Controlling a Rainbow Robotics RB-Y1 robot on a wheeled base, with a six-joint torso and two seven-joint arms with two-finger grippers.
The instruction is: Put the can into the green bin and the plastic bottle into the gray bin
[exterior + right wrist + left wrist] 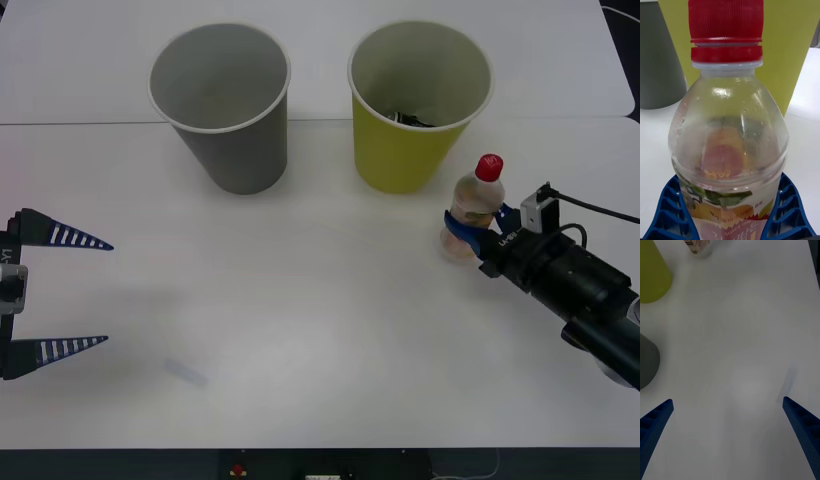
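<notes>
Right wrist view: ribbed blue right fingers (730,221) clasp clear plastic bottle (728,142); left fingers (60,290) splayed.

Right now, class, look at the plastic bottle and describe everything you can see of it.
The plastic bottle is small and clear, with a ribbed red screw cap and an orange, red and white fruit label around its lower body. It stands upright on the white table, just right of the green bin. The right gripper has its blue ribbed fingers on either side of the labelled part.
</notes>
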